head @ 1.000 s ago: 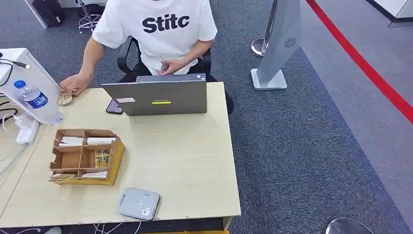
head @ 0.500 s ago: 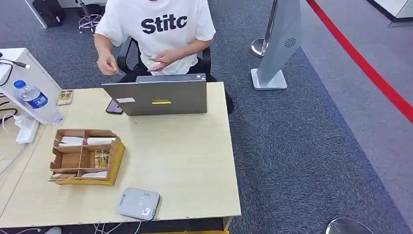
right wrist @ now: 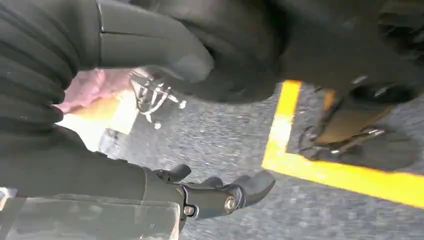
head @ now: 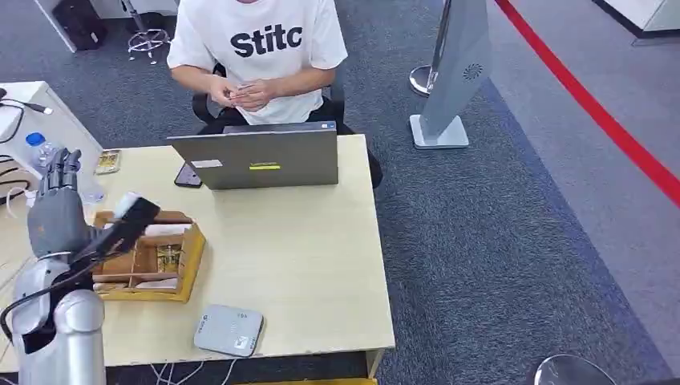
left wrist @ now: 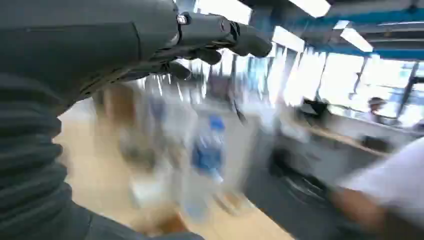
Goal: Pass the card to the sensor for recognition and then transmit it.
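Several cards (head: pixel 164 231) below left hand (head: pixel 56 210)

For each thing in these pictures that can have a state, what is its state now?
Laptop: open, lid upright, its back toward the robot.
Water bottle: upright, blue cap on.
Wooden organizer: on the desk, cards in several compartments.
Card sensor: flat at the desk's near edge, nothing on it.
Left hand: raised beside the organizer, fingers extended, holding nothing.
Right hand: empty, above the floor.

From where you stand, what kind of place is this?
Probably an office or reception area: a person sits behind a laptop at a wooden desk on grey carpet, with a card reader near the edge.
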Tool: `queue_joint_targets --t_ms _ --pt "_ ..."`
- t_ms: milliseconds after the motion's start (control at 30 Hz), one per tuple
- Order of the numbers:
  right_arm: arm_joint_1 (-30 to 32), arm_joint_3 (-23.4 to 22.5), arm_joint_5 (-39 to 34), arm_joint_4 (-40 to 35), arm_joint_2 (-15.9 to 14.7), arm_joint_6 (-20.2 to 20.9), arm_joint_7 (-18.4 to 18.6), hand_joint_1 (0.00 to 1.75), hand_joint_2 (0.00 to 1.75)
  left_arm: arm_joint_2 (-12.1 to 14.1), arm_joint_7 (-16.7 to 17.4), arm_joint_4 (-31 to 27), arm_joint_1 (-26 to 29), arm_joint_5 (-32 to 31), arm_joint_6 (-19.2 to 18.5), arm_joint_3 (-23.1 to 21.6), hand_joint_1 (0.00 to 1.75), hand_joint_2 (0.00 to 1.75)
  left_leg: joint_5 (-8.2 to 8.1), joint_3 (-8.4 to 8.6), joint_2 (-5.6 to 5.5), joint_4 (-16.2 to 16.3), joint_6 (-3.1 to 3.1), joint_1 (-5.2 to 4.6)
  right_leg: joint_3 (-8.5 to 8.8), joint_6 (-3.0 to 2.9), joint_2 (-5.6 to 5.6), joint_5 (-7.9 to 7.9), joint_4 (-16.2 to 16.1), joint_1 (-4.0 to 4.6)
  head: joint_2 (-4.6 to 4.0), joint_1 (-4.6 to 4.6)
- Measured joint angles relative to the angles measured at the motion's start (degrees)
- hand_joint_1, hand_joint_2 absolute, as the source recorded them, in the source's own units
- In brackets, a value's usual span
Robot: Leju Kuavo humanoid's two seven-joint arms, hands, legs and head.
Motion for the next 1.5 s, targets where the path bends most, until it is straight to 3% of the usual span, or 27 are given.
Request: queue_joint_targets --t_ms 167,267,333,1500 --pt "1.53 0.9 -0.57 0.04 -0.24 0.0 0.11 0.0 1.75 2.39 0.35 0.99 -1.23 2.23 0.37 -2.74 0.0 1.75 -0.02 0.07 0.22 0.14 0.01 0.05 -0.48 0.14 0.26 0.07 -0.07 0.0 0.0 -0.02" --pt "1.45 1.12 -0.66 0.04 -0.26 0.0 0.04 0.0 1.75 3.0 0.35 1.47 -1.48 10.72 0.37 -3.68 0.0 1.75 -0.06 -0.03 0.2 0.13 0.05 0.05 -0.56 0.2 0.25 0.02 -0.1 0.0 0.0 -0.02" --pt "1.47 1.34 -0.7 0.04 -0.28 0.02 0.04 0.0 1.75 3.31 0.35 1.64 -1.72 12.15 0.37 -4.1 0.0 1.75 -0.07 -0.05 0.21 0.13 0.08 0.05 -0.57 0.2 0.23 0.02 -0.1 0.0 0.0 -0.04" --pt "1.49 1.77 -0.61 0.04 -0.35 0.07 0.07 0.0 1.75 3.98 0.35 2.08 -1.88 12.74 0.35 -4.58 0.0 1.75 -0.06 -0.05 0.22 0.12 0.07 0.06 -0.6 0.2 0.23 0.03 -0.09 0.0 0.0 -0.04"
